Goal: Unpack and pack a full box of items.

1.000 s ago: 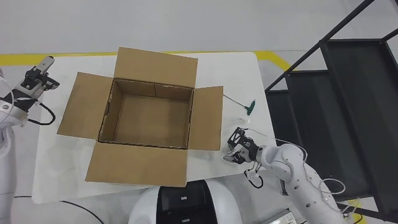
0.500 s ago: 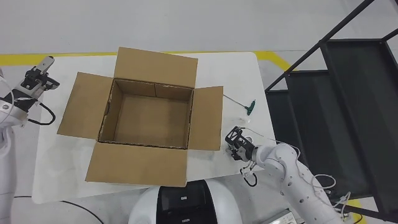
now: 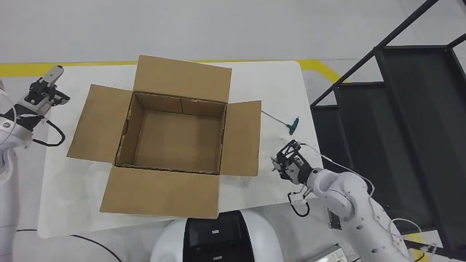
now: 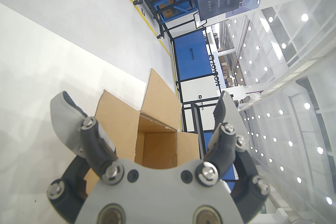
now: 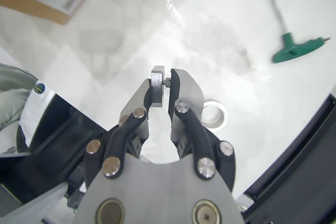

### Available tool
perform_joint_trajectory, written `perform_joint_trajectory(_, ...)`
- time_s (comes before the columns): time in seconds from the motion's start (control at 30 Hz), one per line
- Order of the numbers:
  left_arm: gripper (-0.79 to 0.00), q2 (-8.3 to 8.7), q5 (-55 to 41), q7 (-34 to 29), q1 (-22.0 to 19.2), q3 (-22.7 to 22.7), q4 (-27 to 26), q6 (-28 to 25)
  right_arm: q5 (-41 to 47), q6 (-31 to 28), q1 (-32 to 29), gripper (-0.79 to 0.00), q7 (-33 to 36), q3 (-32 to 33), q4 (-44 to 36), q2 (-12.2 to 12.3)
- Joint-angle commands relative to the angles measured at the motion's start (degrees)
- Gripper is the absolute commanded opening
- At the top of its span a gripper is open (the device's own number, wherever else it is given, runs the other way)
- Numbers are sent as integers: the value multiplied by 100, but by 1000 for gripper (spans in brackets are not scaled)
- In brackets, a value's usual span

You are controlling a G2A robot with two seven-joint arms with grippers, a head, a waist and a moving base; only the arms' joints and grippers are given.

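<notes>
From above, the cardboard box (image 3: 182, 78) is sitting open on the white bench (image 3: 277, 80), with black stairs (image 3: 408, 116) standing alongside. At the left wrist, the left gripper (image 4: 144, 101) is hanging released, facing blue partitions (image 4: 194, 57). At the right wrist, the right gripper (image 5: 164, 78) is clenching a small metal part (image 5: 157, 83) near a white ring (image 5: 214, 114).

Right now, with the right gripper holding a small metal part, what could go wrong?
The metal part sits at the right gripper's very tips and may slip out. The ring lies close beside the gripper and could get knocked. The flap of the box lies between gripper and opening; a drop now would land on the table.
</notes>
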Motion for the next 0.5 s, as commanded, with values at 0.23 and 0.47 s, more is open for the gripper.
perform_joint_trajectory(0.23, 0, 0, 0, 0, 0, 0, 0, 0, 58, -253, -858, -785, -593, 1219, -2059, 79)
perform_joint_trajectory(0.47, 0, 0, 0, 0, 0, 0, 0, 0, -287, -451, 806, -785, 340, -247, -1906, 78)
